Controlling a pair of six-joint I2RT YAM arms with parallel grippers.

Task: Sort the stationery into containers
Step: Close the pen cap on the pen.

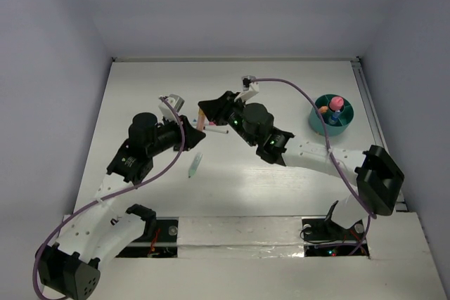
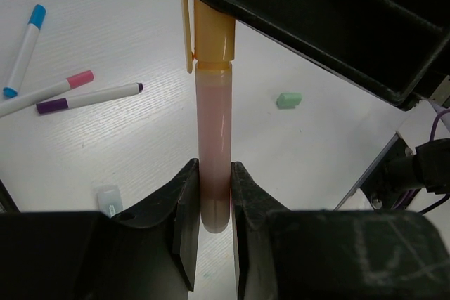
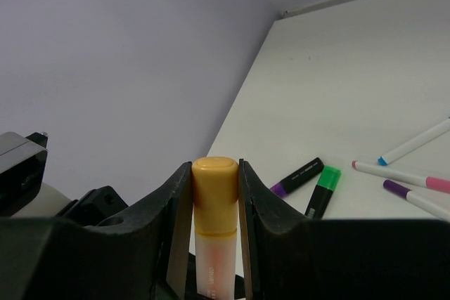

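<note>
Both end effectors are gripping the same orange-capped pink pen, lifted off the worktop near its middle.

Left wrist cam: left end effector is closing narrow on the pink barrel's bottom end, pads touching it on both sides. The right arm's black housing is covering the cap end from above. On the worktop below are lying a blue-capped marker, a pink-capped marker, a purple-capped marker, a green eraser and a small pale piece I can't identify.

Right wrist cam: right end effector is clamping the orange cap, fingers tight on it. This view is adding two dark markers the left cam isn't showing: one purple-tipped, one green-capped, lying just beside each other.

Top cam is the only one showing the teal holder, sitting at the right side of the worktop, well apart from the pen, with a pink-topped piece standing in it. Also a pale green pen is lying alone on the worktop, nearer the bases than the arms' meeting point. Finger contact is too small to read there.
</note>
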